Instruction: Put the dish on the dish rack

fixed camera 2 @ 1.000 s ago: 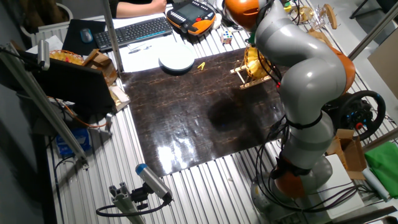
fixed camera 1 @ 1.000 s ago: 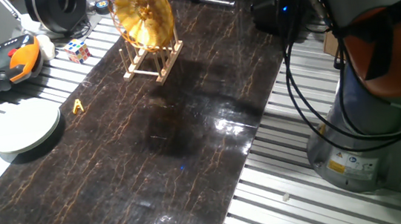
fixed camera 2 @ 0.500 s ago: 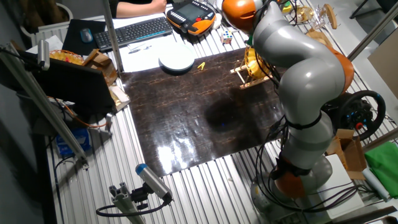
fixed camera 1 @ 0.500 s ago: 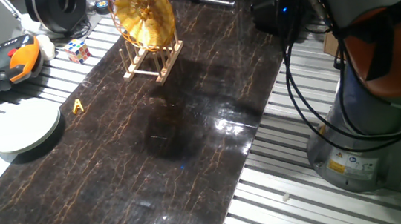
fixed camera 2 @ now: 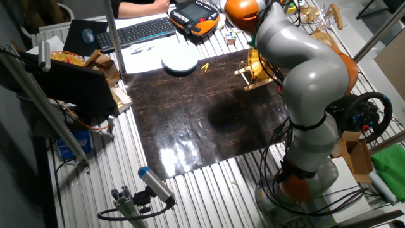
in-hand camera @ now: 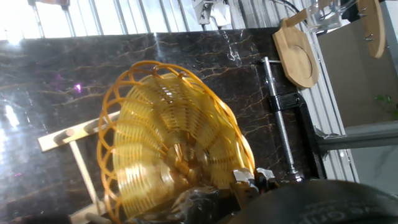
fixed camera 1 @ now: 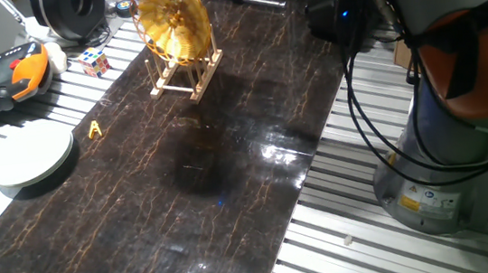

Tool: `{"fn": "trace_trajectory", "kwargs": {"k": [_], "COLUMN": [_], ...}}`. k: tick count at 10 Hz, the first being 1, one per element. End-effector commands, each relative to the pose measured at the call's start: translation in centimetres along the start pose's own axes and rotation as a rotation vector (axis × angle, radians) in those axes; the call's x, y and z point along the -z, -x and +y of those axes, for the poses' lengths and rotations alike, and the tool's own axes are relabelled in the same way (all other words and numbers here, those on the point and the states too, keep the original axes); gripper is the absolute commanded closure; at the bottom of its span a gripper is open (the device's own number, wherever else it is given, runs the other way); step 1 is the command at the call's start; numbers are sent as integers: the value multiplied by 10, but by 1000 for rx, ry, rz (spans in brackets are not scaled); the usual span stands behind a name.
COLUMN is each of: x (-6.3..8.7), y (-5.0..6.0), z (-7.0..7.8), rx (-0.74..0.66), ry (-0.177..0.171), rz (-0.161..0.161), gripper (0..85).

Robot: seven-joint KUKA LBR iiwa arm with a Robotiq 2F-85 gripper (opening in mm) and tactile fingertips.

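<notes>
The dish [in-hand camera: 168,155] stands on the dish rack [fixed camera 1: 185,75], fingers [in-hand camera: 247,180] seemingly still gripping its rim.

Arm bent over the far end of the worktop
The pincer [in-hand camera: 249,183] shows only partly at the hand view's bottom edge; jaw state unclear.

Bright overhead light, glare on tabletop [fixed camera 1: 268,152]
</notes>
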State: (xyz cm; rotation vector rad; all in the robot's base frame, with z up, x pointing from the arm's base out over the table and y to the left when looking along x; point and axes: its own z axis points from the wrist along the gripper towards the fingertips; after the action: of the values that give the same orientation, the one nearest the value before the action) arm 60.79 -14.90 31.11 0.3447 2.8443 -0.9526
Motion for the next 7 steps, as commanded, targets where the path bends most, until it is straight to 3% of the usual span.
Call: {"fn": "trace_trajectory", "kwargs": {"k": [1, 7], "x": [0, -2], "y": [1, 5], "z": [3, 22], "rx": [0, -1], "ry": [4, 15], "rz": [4, 9], "gripper": [830, 830]}}
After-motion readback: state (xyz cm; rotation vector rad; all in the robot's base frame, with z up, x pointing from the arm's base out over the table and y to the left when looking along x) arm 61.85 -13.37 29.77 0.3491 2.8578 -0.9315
